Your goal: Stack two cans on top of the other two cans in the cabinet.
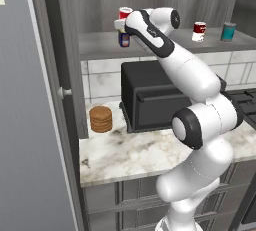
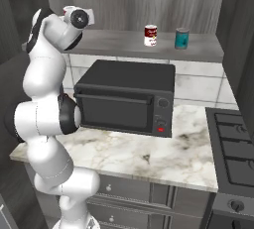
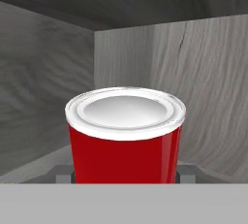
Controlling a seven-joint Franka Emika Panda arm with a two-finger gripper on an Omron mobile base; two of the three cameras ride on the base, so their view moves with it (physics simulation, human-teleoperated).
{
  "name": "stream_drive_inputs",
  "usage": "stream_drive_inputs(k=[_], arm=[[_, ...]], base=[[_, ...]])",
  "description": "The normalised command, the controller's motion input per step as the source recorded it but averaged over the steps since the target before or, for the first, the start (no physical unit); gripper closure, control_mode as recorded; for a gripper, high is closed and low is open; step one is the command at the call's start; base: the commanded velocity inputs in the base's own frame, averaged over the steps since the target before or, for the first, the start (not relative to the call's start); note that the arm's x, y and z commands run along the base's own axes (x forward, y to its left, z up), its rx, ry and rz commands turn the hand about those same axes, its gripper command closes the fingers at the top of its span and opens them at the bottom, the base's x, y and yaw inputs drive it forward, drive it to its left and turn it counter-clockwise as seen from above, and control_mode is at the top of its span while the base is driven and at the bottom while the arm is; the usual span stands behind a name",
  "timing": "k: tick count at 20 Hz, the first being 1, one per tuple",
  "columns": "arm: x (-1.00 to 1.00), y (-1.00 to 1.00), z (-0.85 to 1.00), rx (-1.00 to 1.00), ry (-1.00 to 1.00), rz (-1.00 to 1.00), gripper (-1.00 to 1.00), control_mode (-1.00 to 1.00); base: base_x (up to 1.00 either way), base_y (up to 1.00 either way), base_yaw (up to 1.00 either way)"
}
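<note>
At the upper left of the left base view, the gripper [image 1: 121, 25] is hanging over the dark blue can [image 1: 123, 40] on the cabinet [image 1: 100, 45] shelf. Its fingers are seeming closed around the plain red can [image 3: 125, 133], though I cannot tell surely. Next it is needing letting go and backing away; 1 banded red can [image 1: 199, 31] and the teal can [image 1: 228, 31] are waiting at upper right.

There are four cans — two red ones, a plain red can [image 1: 125, 13] and a red can with a white band [image 1: 199, 31], plus one dark blue can [image 1: 123, 39] and one teal can [image 1: 228, 31]. There is one shelf [image 1: 100, 47], one black oven box [image 1: 150, 100], one counter [image 1: 130, 155] and one stove [image 2: 235, 143]. One stack of brown cookies [image 1: 101, 119] sits there too — and one robot arm [image 1: 195, 115].
</note>
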Motion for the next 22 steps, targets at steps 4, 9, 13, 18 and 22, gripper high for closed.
stream_drive_inputs(k=[4, 9, 13, 18, 22], arm=[[0.02, 0.11, 0.09, 0.0, 0.1, 0.0, 1.0, -1.0], [0.01, 0.07, 0.1, 0.0, 0.1, 0.0, 1.0, -1.0], [0.0, 0.01, 0.0, 0.0, 0.05, 0.0, 1.0, -1.0], [0.0, -0.06, -0.1, 0.0, 0.0, 0.0, 1.0, -1.0], [0.0, -0.19, -0.2, 0.0, -0.03, 0.0, 1.0, -1.0]], base=[[0.0, 0.0, 0.0], [0.0, 0.0, 0.0], [0.0, 0.0, 0.0], [0.0, 0.0, 0.0], [0.0, 0.0, 0.0]])
